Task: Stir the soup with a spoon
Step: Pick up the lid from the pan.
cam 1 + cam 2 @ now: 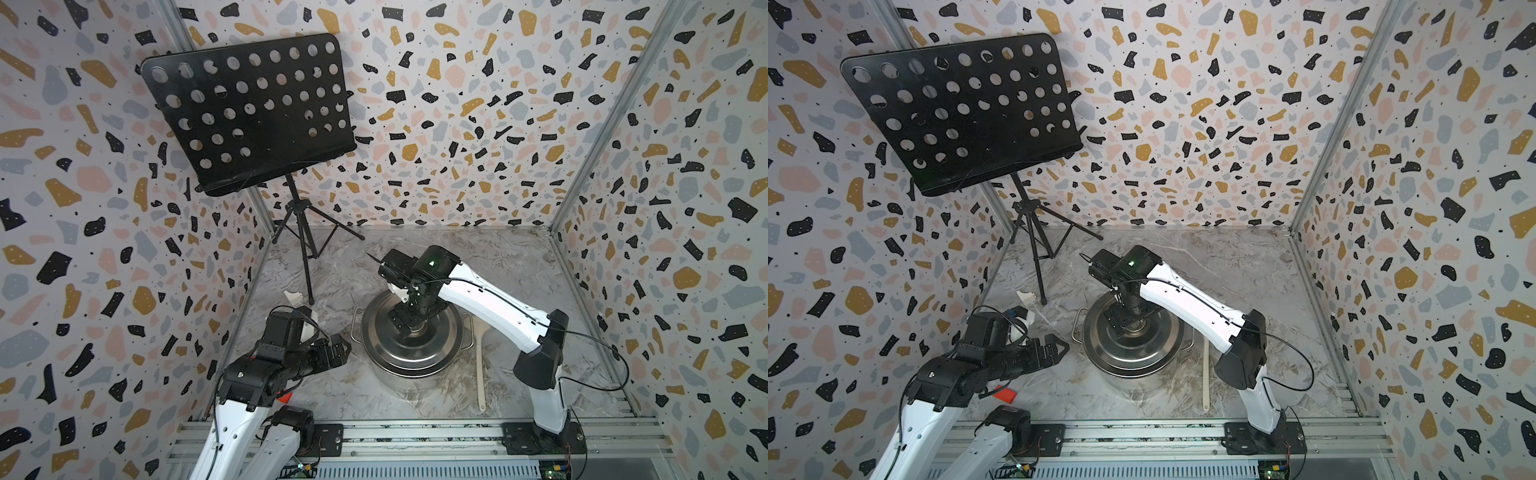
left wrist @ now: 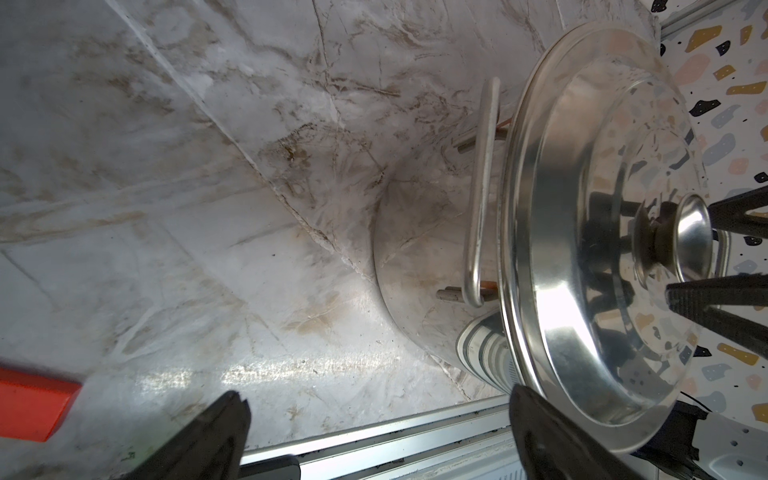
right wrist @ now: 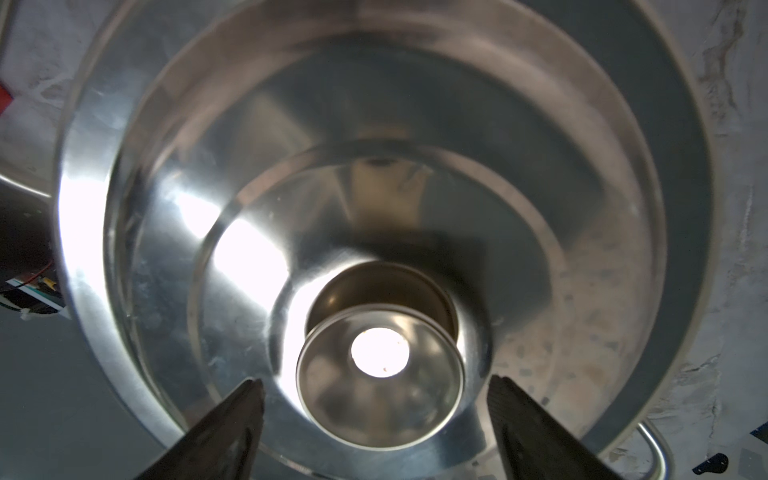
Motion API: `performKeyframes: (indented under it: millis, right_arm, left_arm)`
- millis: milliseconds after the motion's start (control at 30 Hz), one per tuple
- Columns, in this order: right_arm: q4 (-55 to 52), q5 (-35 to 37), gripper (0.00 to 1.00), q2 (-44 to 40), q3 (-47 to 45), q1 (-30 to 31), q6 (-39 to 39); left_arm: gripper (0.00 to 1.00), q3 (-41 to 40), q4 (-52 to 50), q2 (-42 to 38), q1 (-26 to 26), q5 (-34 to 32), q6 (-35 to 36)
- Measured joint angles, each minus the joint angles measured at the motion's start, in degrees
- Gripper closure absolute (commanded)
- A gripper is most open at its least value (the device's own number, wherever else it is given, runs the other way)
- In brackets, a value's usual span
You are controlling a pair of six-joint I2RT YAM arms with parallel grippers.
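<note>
Because the lid (image 1: 432,353) sits on the pot (image 1: 399,380), nothing inside the pot shows. With the back wall taken as 12 o'clock, the pot stands near the middle of the table (image 1: 519,270). The spoon (image 1: 481,374) lies flat on the table just beside the pot, at about 4 o'clock from it. Its round end is up by the pot's wire loop on that side, and its slim handle runs toward 6 o'clock. Nothing touches the spoon in either top view.

The right gripper (image 1: 415,328) points down over the centre of the lid. In the right wrist view its fingers (image 3: 232,424) stand apart, one on each side of the lid's knob (image 3: 380,370), and a gap shows between each finger and the knob. The left wrist view shows the same two dark fingers flanking the knob (image 2: 690,237) without closing on it.

The left gripper (image 1: 332,349) is at about 9 o'clock from the pot, near it but apart, and aims toward the pot's side. Its fingers (image 2: 224,424) are spread wide and hold nothing. Between them, in the left wrist view, lie bare table and the pot's near loop handle (image 2: 482,199).

An orange block (image 1: 284,398) lies at about 8 o'clock from the pot, partly under the left arm. A small white object (image 1: 295,298) lies at about 10 o'clock, close to the foot of a black music stand (image 1: 249,112). The stand's perforated desk rises toward 11 o'clock. The aluminium rail (image 1: 415,436) that carries both arm bases runs along the table's 6 o'clock edge.
</note>
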Motion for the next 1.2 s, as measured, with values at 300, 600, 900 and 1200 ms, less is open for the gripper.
performKeyframes:
  millis: [300,600,900,1200]
  right_arm:
    - [0.37,-0.31,0.23,0.02,-1.31,-0.31,-0.17]
    - [1.14,-0.72,0.40,0.02,-1.64,-0.07,-0.33]
    - [1.22,-0.98,0.54,-0.09,-1.66,-0.02,-0.20]
    - [0.90,-1.36,0.54,-0.13,-0.22,-0.24,0.63]
  left_arm:
    - [0.00,0.00,0.00,-0.26,0.00,-0.02,0.26]
    - [0.01,0.00,0.00,-0.26,-0.31,-0.02,0.61]
    - [0.01,0.00,-0.02,-0.26,-0.48,-0.07,0.61]
    - [0.01,0.00,-0.02,-0.26,-0.70,-0.44,0.63]
